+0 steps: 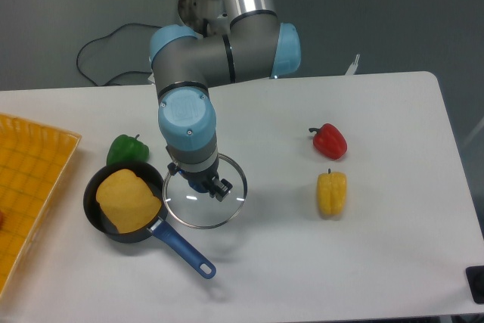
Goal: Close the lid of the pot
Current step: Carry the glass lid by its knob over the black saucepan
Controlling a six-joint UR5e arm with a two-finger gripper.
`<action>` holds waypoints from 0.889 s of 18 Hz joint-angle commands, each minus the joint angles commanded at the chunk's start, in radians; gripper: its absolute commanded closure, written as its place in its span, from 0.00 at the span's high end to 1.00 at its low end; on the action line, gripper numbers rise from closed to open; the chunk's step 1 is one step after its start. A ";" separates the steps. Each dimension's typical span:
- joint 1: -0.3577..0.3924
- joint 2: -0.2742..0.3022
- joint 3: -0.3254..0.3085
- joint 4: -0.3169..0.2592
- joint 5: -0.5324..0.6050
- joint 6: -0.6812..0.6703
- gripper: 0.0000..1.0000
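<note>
One pot (pixel 125 209), one lid (pixel 205 194), one yellow tray (pixel 30 179) — three peppers: green (pixel 125 148), red (pixel 330 141), yellow (pixel 332 193).

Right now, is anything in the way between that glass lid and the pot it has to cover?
Nothing visible blocks it. The lid is held up right beside the pot, with the pincer at its centre. The green pepper lies behind the pot, off the path. A yellow block fills the pot; whether it stops the lid seating, I cannot tell.

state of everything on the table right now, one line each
pot: uncovered, yellow food inside, blue handle toward the front
lid: off the pot, beside it on its right
gripper: holding the lid up by its centre
green pepper: behind the pot
red pepper: loose on table
yellow pepper: loose on table
</note>
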 joint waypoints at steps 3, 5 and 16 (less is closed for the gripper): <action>-0.003 0.003 0.000 0.000 0.000 -0.002 0.21; -0.005 0.003 0.000 0.000 0.002 -0.008 0.21; -0.064 0.020 -0.003 -0.008 -0.005 -0.081 0.21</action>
